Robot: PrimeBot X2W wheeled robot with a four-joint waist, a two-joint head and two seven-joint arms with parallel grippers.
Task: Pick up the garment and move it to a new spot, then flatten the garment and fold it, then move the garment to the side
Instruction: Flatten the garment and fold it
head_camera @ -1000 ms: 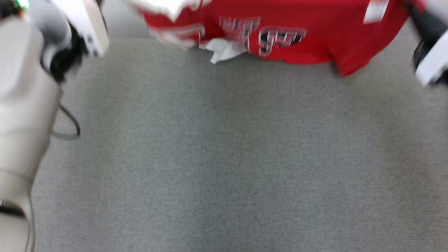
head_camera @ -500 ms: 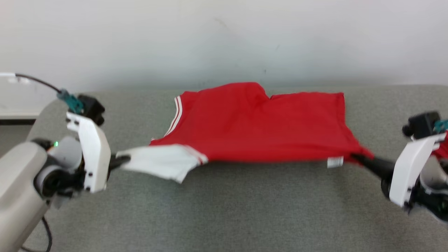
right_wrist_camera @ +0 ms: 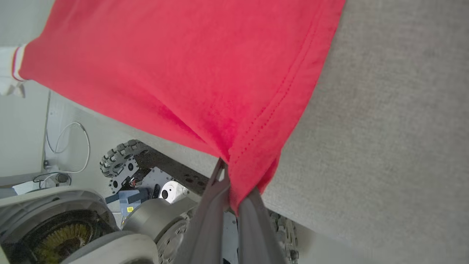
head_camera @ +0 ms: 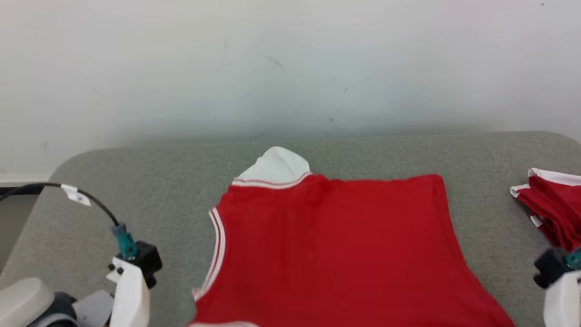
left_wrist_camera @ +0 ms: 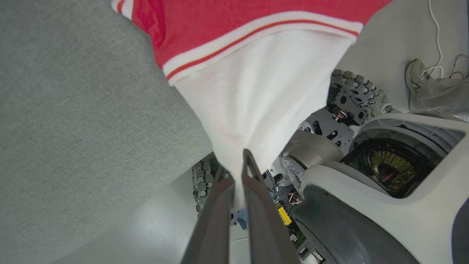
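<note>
Clamped white sleeve [left_wrist_camera: 256, 91] of red garment [head_camera: 336, 245] in left claw [left_wrist_camera: 236, 172], red hem corner [right_wrist_camera: 253, 168] in right claw [right_wrist_camera: 234, 194], draped over grey cloth-covered bench [head_camera: 150, 181], backed by scuffed pale wall [head_camera: 290, 68].

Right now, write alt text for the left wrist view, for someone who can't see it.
The left hand is shut on the white sleeve of a red garment, which stretches taut past the edge of a grey table. To the right sit the robot's wheeled base and pale floor.

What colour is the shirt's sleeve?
The sleeve is white, clearest in the left wrist view.
</note>
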